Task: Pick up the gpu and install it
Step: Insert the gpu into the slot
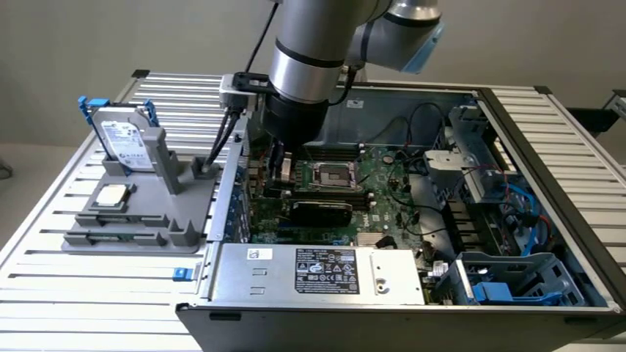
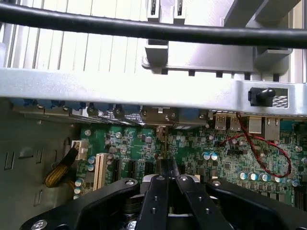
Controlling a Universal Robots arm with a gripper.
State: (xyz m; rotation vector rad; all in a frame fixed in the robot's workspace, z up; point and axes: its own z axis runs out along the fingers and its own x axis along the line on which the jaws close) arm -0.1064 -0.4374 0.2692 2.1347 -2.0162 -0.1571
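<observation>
Claw (image 2: pixel 168 179) closed, over motherboard (image 2: pixel 240 158).

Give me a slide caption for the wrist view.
Black hand shut above green motherboard.

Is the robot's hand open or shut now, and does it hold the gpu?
Shut. In the wrist view the hand has its fingers drawn together with nothing between them, above the motherboard.
</observation>
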